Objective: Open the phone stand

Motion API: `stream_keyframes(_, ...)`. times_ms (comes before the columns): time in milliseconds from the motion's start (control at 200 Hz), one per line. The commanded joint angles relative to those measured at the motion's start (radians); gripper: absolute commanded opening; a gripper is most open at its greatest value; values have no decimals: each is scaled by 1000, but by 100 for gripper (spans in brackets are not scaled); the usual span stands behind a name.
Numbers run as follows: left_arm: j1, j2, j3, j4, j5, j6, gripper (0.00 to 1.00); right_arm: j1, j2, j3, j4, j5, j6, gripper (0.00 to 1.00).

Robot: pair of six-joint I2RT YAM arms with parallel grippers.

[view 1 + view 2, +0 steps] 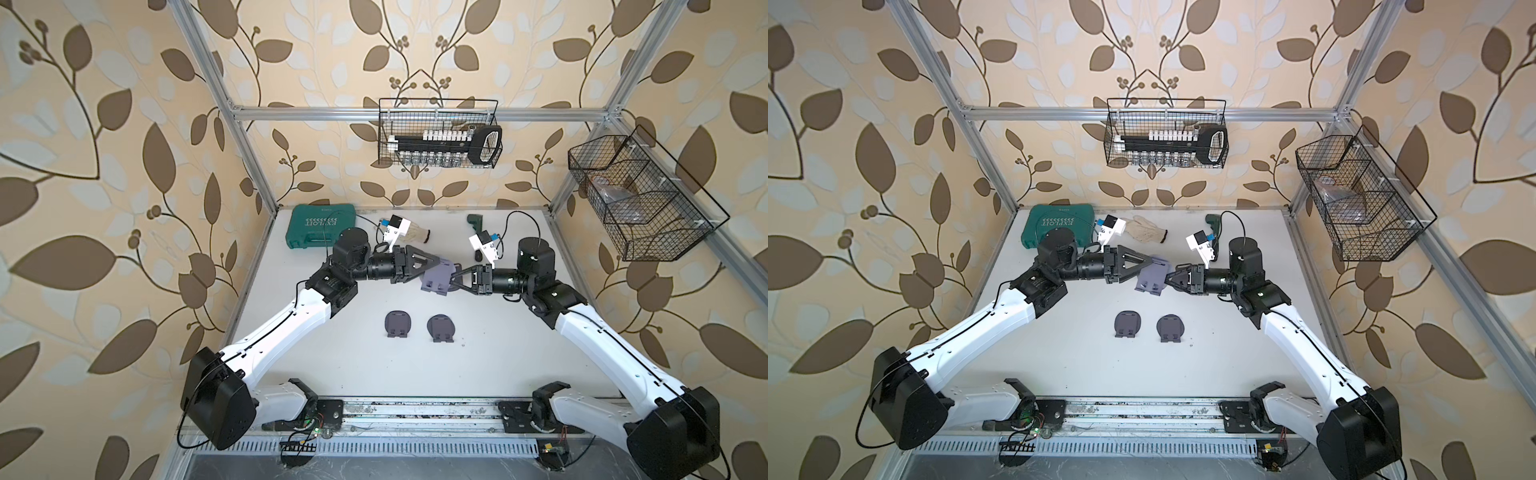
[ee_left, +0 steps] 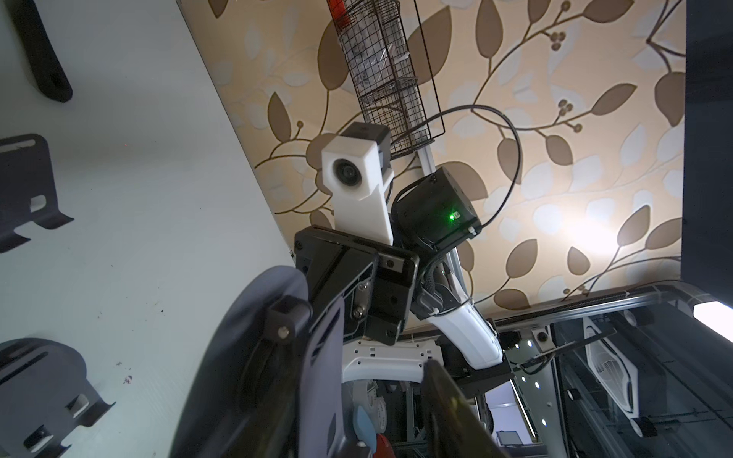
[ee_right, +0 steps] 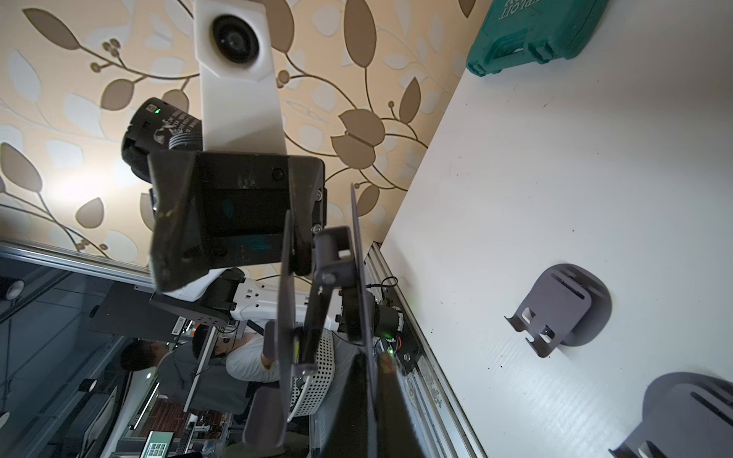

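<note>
Well, I saw white tabletop (image 1: 498, 353), leaf-patterned walls (image 1: 124, 166) | arms faced each other mid-table | right gripper (image 1: 453, 279) pinched raised grey plastic phone stand (image 1: 434, 280) | left gripper (image 1: 437, 260) jaws stood apart beside it.

text: EXPLOIT, seemingly | on: green tool case (image 1: 320, 226) | upside down

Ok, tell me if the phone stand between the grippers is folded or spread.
Partly spread: the phone stand shows two plates standing apart, joined by a hinge arm, in the right wrist view.
</note>
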Motion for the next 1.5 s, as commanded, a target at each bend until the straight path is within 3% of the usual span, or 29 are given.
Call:
stream_keyframes(0,-1,32,46,1,64,33,29,-2,-13,7,32,-33,3,0)
stream_keyframes(100,-3,65,58,-5,89,27,0,-1,-13,20,35,-34,8,0)
stream_keyframes(415,-2,81,63,-25,100,15,0,-1,17,63,57,-35,45,0)
stream_keyframes(500,-3,79,50,13,84,-20,0,-1,30,50,107,-35,87,13)
stream_keyframes(625,-4,85,-7,185,49,-143,0,2,38,17,181,-13,146,23)
stream_keyframes(670,-6,93,-22,226,41,-176,0,4,36,8,200,-4,157,19)
stream_keyframes(720,-9,96,-33,247,34,-191,0,5,29,-6,234,5,176,0)
stream_keyframes(965,-11,61,-45,251,-22,-179,0,11,1,-46,271,30,231,0)
stream_keyframes(1200,-10,18,-26,350,-126,-151,0,40,64,-68,89,23,204,0)
stream_keyframes(1380,-9,12,11,483,-149,-159,0,41,177,-174,265,-56,374,0)
stream_keyframes(1495,-8,5,33,537,-176,-164,0,41,246,-201,320,-85,408,0)
